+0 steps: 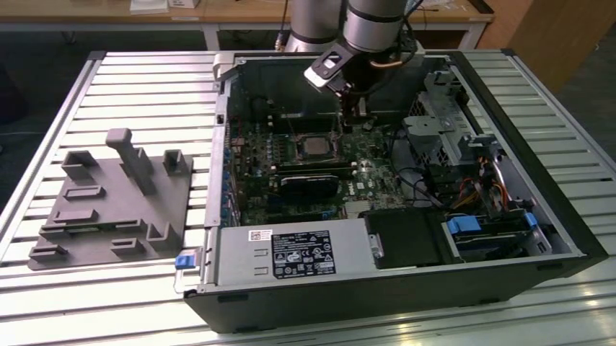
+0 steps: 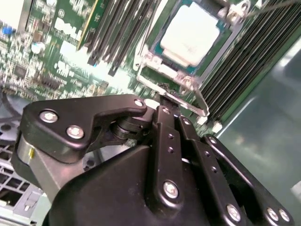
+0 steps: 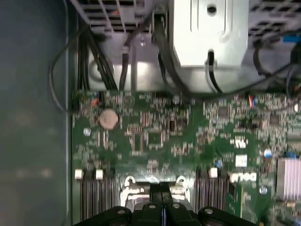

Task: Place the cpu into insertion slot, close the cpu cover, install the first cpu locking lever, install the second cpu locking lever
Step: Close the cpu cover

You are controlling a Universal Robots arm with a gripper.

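The cpu (image 2: 190, 35) lies pale and square in the insertion slot (image 1: 313, 146) on the green motherboard. The silvery cpu cover (image 2: 151, 60) lies flat around it, framing its face. My gripper (image 2: 164, 104) is shut, its black fingers (image 2: 162, 123) pressed together with nothing between them. The tip sits at the socket's edge, beside a thin silvery lever (image 2: 201, 102). In the exterior view the gripper (image 1: 357, 121) hangs inside the case, just beyond the socket toward that view's right. In the first wrist view the fingertips (image 3: 162, 188) meet the socket's metal rim (image 3: 134, 187).
Long black memory slots (image 2: 120, 33) flank the socket on both sides. A black card (image 1: 308, 184) lies in front of the socket, with a drive cage (image 1: 438, 137) and cables at the exterior view's right. A grey fixture plate (image 1: 111, 202) stands outside the case on the slatted table.
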